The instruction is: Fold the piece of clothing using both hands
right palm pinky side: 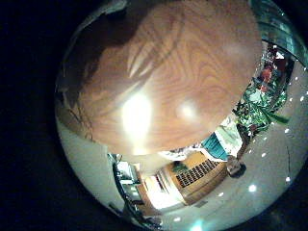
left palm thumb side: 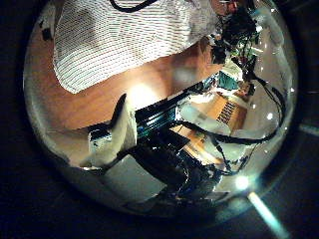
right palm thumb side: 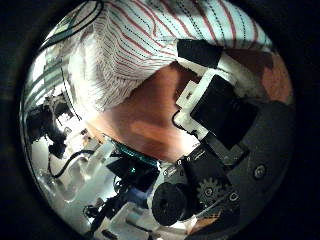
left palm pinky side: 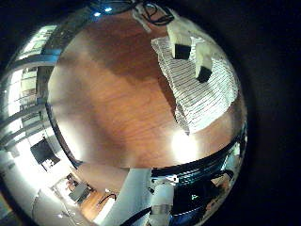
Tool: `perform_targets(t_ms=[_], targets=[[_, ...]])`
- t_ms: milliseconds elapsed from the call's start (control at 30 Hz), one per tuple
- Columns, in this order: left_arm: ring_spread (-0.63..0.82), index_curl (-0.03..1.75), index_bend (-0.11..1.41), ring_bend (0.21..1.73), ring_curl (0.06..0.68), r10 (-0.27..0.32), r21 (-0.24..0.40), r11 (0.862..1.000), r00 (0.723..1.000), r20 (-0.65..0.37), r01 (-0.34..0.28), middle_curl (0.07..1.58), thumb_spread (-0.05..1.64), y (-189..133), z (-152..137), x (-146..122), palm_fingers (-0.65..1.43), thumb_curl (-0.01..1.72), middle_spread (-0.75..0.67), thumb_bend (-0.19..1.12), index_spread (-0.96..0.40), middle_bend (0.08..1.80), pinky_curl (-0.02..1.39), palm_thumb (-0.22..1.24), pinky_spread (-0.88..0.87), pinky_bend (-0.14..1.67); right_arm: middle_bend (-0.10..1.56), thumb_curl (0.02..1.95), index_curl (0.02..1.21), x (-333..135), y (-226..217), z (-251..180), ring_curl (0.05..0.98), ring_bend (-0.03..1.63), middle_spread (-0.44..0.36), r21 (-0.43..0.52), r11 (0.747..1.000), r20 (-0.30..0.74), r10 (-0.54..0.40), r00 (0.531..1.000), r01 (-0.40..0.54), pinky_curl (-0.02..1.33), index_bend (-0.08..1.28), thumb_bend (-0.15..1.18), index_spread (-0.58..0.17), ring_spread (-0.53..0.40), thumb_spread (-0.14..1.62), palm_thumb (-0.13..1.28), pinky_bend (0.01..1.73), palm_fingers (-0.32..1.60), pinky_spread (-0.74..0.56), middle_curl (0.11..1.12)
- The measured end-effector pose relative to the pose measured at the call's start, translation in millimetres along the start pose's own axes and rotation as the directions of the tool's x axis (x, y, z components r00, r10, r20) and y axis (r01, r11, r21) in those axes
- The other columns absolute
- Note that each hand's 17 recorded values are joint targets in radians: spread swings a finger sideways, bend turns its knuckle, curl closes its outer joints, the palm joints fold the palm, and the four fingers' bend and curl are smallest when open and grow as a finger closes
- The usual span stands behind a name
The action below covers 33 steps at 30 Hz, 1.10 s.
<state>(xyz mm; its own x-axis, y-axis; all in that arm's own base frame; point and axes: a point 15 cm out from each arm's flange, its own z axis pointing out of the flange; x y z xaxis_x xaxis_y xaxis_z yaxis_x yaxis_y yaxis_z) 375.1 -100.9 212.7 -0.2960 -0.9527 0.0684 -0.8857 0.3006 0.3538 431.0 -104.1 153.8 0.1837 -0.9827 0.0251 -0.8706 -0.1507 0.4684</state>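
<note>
A striped piece of clothing lies spread flat on the wooden table in the left little finger side palm view. My left hand's fingers reach out straight above it and hold nothing. In the left thumb side palm view the clothing lies beside bare table, and a finger hangs over the wood. In the right thumb side palm view the clothing lies close, with my right hand's fingers relaxed at its edge.
The table's rounded edge runs beside the bare wood in the left little finger side palm view. A robot arm stands past the table edge there. Room furniture lies beyond the table in the right little finger side palm view.
</note>
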Motion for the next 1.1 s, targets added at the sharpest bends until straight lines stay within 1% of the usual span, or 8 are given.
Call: perform_targets(t_ms=[133,300,433,633,700,800,967,1100], targets=[[0.13,0.48,0.19,0.75,0.310,0.006,-0.014,1.000,1.000,0.001,-0.006,0.36,1.15,5,6,3,0.14,0.36,0.26,-0.02,0.02,0.18,0.58,0.49,0.11,0.37,1.10,0.52,0.73,18,22,8,0.558,1.28,-0.183,0.013,1.000,0.023,0.011,1.000,-0.011,0.62,0.82,0.09,-0.409,-0.226,1.16,0.95,1.17,1.19,-0.27,0.72],[0.13,0.47,0.19,0.74,0.303,0.018,-0.031,0.999,1.000,0.004,-0.017,0.35,1.15,8,14,8,0.15,0.36,0.26,-0.02,0.02,0.18,0.56,0.49,0.12,0.35,1.21,0.56,0.83,37,48,12,0.615,1.36,-0.163,0.060,0.998,0.037,0.002,0.999,-0.004,0.70,0.91,0.08,-0.396,-0.226,1.20,0.97,1.25,1.09,-0.25,0.77],[0.14,0.47,0.19,0.73,0.296,0.040,-0.032,0.999,0.999,0.009,-0.039,0.34,1.15,5,21,18,0.15,0.36,0.25,-0.02,0.02,0.18,0.55,0.49,0.13,0.35,1.24,0.59,0.88,51,71,9,0.645,1.38,-0.152,0.102,0.995,0.040,0.014,0.999,-0.018,0.76,0.93,0.07,-0.385,-0.225,1.21,0.98,1.27,1.05,-0.23,0.79],[0.13,0.45,0.18,0.73,0.290,0.059,0.014,0.998,0.998,0.015,-0.060,0.34,1.16,-15,42,35,0.18,0.36,0.20,-0.02,0.02,0.19,0.54,0.50,0.13,0.34,1.28,0.63,0.94,59,78,0,0.679,1.40,-0.142,0.148,0.989,0.034,0.025,0.999,-0.030,0.82,0.95,0.05,-0.376,-0.226,1.24,0.97,1.28,1.01,-0.21,0.81],[0.12,0.45,0.18,0.73,0.289,0.061,0.000,0.998,0.998,0.018,-0.061,0.35,1.17,-18,57,45,0.18,0.36,0.19,-0.02,0.02,0.20,0.53,0.50,0.13,0.33,1.29,0.64,0.96,58,78,-3,0.688,1.40,-0.140,0.154,0.988,0.032,0.024,0.999,-0.028,0.84,0.95,0.04,-0.375,-0.226,1.24,0.97,1.27,1.00,-0.20,0.82],[0.12,0.44,0.18,0.73,0.287,0.064,-0.028,0.998,0.998,0.023,-0.064,0.35,1.17,-17,73,53,0.19,0.36,0.18,-0.02,0.02,0.20,0.53,0.50,0.14,0.33,1.29,0.65,0.98,55,81,-16,0.700,1.41,-0.137,0.182,0.983,0.020,0.026,0.999,-0.029,0.87,0.96,0.03,-0.373,-0.226,1.25,0.97,1.27,0.99,-0.20,0.82],[0.11,0.43,0.18,0.72,0.282,0.066,-0.022,0.998,0.998,0.017,-0.066,0.36,1.17,-18,73,53,0.20,0.36,0.17,-0.02,0.02,0.20,0.51,0.50,0.14,0.32,1.30,0.67,1.00,43,81,-33,0.718,1.41,-0.133,0.209,0.978,-0.005,0.011,1.000,-0.010,0.91,0.96,0.02,-0.371,-0.227,1.26,0.97,1.26,0.98,-0.20,0.83],[0.08,0.42,0.17,0.72,0.279,0.052,0.019,0.998,0.999,0.008,-0.052,0.39,1.17,-15,54,43,0.25,0.36,0.11,-0.02,0.01,0.26,0.50,0.51,0.13,0.28,1.31,0.69,1.01,31,85,-58,0.724,1.40,-0.135,0.251,0.968,-0.036,0.001,0.999,0.008,0.93,0.95,0.01,-0.367,-0.226,1.26,0.98,1.26,1.01,-0.20,0.82]])
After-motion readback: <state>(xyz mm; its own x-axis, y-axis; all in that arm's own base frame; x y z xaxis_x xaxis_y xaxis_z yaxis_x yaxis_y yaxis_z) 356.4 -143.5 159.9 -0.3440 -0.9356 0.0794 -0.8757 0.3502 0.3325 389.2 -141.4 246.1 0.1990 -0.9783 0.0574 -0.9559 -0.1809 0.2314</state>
